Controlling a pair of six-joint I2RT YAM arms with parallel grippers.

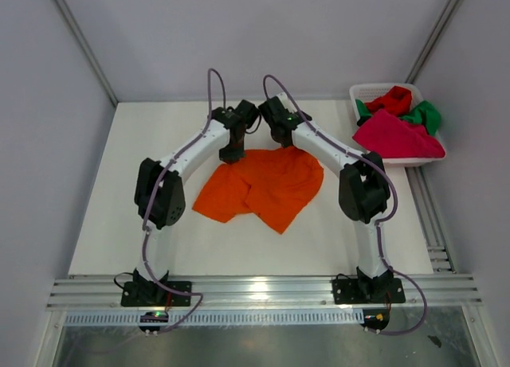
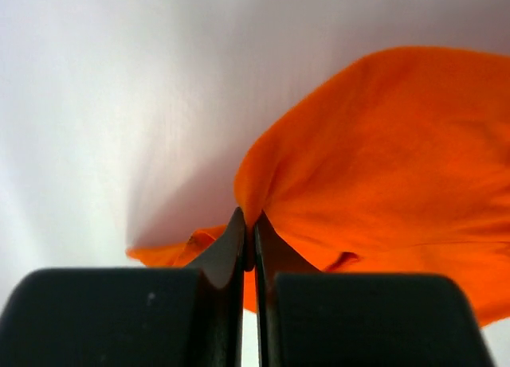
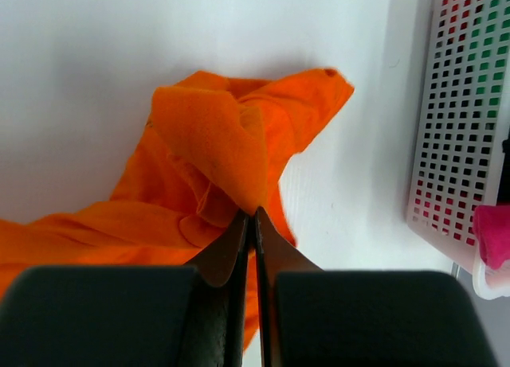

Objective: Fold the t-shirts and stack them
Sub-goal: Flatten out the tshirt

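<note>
basket: lattice basket (image 1: 360, 91), far-right corner; red t-shirt (image 1: 392, 100), green t-shirt (image 1: 426, 114), pink t-shirt (image 1: 396, 136) inside
room: table (image 1: 143, 192) bare around orange t-shirt (image 1: 267, 184)
claws: left claw (image 2: 249, 224), right claw (image 3: 253, 216) both pinch it

Overhead camera looks down on the table (image 1: 103, 232); both wrist cameras closely face the orange t-shirt (image 2: 382, 160).
</note>
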